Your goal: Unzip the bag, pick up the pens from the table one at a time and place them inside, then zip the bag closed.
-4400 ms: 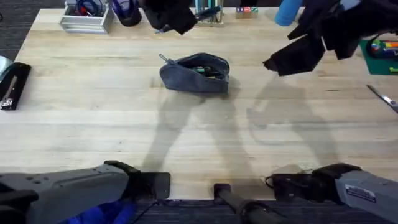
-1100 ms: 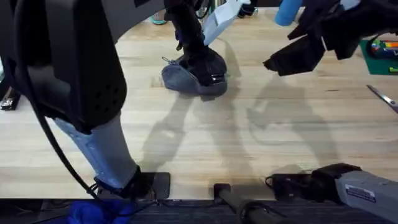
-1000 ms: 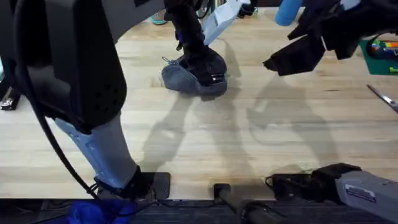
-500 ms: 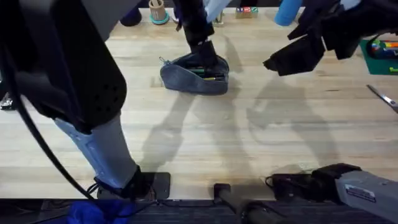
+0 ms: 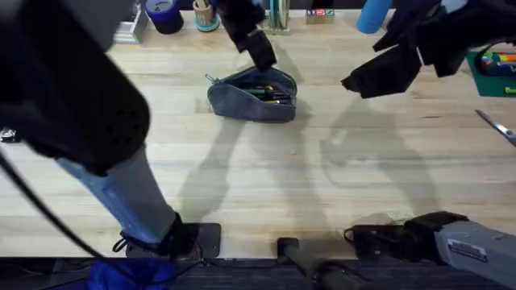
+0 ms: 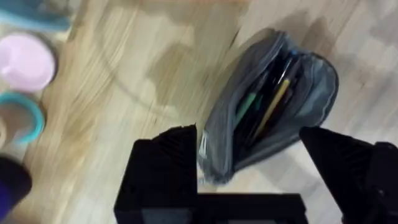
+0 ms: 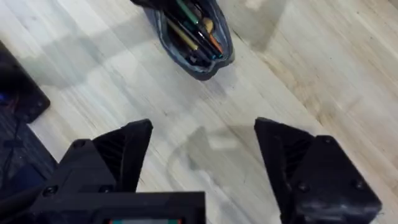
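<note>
Bag [image 5: 253, 94] unzipped on table [image 5: 266, 169], pens [image 6: 268, 104] inside; left claw [image 6: 261, 180] spread above it; right claw [image 7: 202, 162] spread, empty.

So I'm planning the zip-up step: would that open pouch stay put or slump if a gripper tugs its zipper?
The bag looks like soft fabric with sagging sides, so it would probably buckle rather than stay stiff. It lies loose on the smooth table, so it may slide toward the pull. The pens inside probably add little weight.
</note>
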